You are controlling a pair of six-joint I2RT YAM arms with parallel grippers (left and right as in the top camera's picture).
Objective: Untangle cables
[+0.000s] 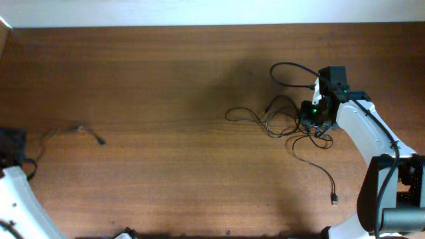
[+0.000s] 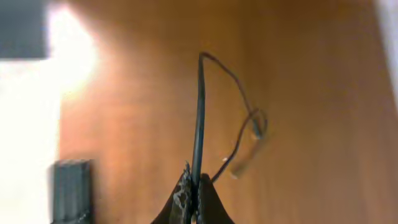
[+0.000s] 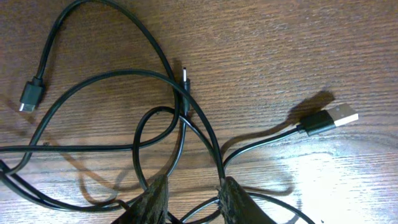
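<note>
**Hands at opposite ends: 1 cable apart, the rest in a knot**

Left hand [image 2: 196, 190] is clamped shut on 1 thin black cable [image 2: 199, 112], which rises straight from the fingertips, bends over and loops in the air above the wooden tabletop [image 1: 166, 79]. From overhead, this cable is at the far left, well apart from the others. I judge it is kept there so that it cannot catch in them again. The left arm [image 1: 16, 199] is raised in the near left corner.

Over to the right lies the tangle [image 1: 279, 119], several loops crossing one another. The right hand [image 1: 317, 116] hangs over its right edge, pointing down, with the arm reaching in from the near right. In the wrist view its fingers [image 3: 155, 199] stand apart. Strands run between them, but nothing looks pinched, so I read this hand as open and placed to choose a strand. A USB-A plug [image 3: 329, 118] lies free just right of the loops, and 1 loose tail ends in a plug [image 1: 334, 198] near the front edge.
</note>
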